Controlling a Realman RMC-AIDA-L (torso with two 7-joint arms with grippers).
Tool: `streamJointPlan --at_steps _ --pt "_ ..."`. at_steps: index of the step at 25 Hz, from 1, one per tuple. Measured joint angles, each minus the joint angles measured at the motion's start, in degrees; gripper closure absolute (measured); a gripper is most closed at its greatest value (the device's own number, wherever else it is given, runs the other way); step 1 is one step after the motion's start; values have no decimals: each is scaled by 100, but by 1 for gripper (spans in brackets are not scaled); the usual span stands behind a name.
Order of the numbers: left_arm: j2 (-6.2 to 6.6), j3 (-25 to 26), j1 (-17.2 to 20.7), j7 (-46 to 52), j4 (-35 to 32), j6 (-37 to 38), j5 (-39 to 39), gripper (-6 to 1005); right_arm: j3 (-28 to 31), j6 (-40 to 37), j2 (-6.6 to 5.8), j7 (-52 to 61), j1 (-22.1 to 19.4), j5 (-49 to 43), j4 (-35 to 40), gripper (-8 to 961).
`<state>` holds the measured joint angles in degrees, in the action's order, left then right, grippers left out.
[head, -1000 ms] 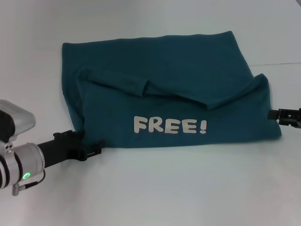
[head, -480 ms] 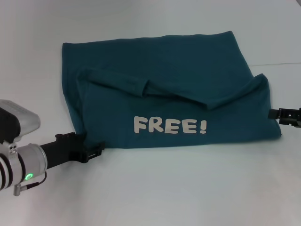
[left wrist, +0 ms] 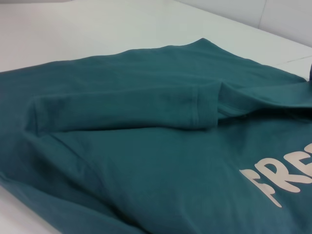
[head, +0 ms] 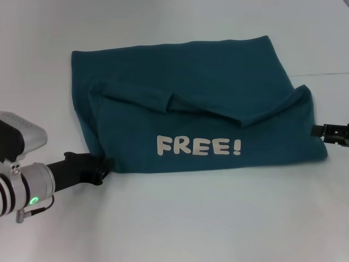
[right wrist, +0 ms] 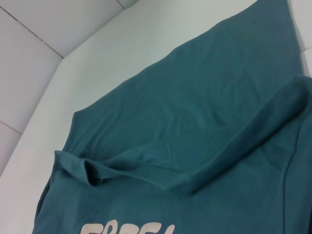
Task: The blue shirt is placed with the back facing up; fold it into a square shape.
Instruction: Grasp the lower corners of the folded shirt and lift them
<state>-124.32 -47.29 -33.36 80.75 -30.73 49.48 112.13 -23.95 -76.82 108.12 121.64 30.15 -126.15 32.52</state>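
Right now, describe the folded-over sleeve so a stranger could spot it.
On the white table lies the blue shirt. Above the cream "FREE!" lettering, toward the robot's left, the sleeve lies as a raised band with a stitched cuff; other raised folds lie beside it.

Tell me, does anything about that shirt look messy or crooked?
Yes. The blue shirt is folded unevenly: the flap with the FREE! lettering has a sagging, wavy top edge, and a sleeve lies bunched across the middle.
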Motion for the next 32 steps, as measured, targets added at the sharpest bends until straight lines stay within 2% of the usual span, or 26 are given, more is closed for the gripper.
streamJointPlan --at_steps 6,12,16,25,32 --pt "4 0 -20 2 -3 -9 2 896 1 12 6 -11 0 0 0 315" --pt "5 7 2 37 -68 32 -1 983 -54 100 -31 106 -1 -249 9 316" --pt "13 0 30 125 -137 58 2 983 -56 210 -47 172 -1 -409 17 316" --pt "19 -9 11 169 -144 71 24 983 -261 763 153 146 92 -561 -7 315" --pt "31 -9 -25 219 -152 72 46 983 -417 1043 223 161 179 -561 -42 315"
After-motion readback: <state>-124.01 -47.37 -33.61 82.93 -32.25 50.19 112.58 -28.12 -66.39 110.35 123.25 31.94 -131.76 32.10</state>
